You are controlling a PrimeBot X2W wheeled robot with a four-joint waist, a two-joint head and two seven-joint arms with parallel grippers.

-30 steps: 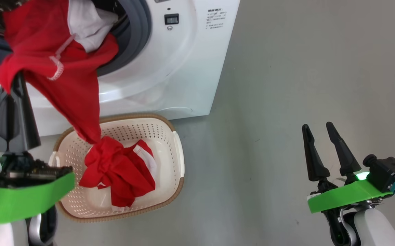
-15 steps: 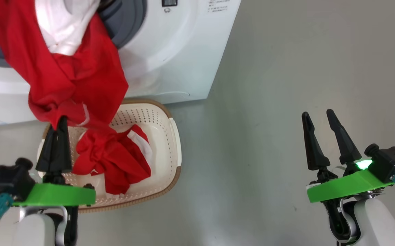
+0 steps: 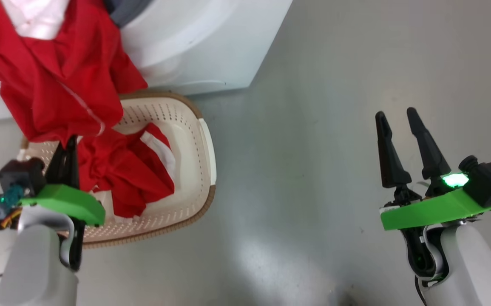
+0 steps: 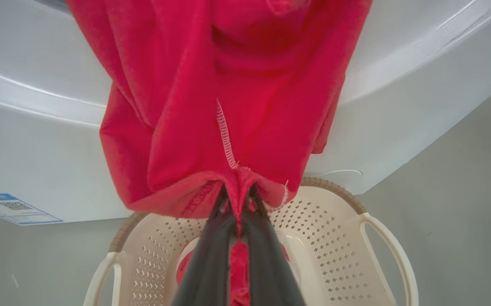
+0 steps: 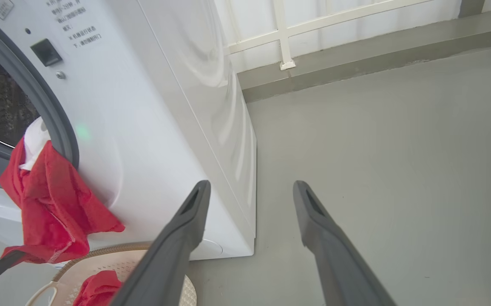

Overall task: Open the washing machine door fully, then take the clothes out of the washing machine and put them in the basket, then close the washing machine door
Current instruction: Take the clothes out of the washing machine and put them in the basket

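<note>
My left gripper (image 3: 70,142) is clamped on the lower fold of a red garment (image 3: 58,76). The cloth is pinched between both fingers and gathers to a point where they meet. The garment is bright red and soft, with a white panel near its top and a thin white stitched seam running down toward my fingers. It hangs in loose folds out of the grey-rimmed mouth of the white washing machine (image 3: 202,42), and the end I hold is over the basket (image 3: 200,140). The basket is cream plastic with perforated sides and a brown rim, and it stands on the grey floor (image 3: 313,148) just in front of the machine. More red clothes (image 3: 130,178) with white trim lie crumpled inside it. My right gripper (image 3: 396,114) is well apart to the right above the floor, fingers spread and holding nothing.
</note>
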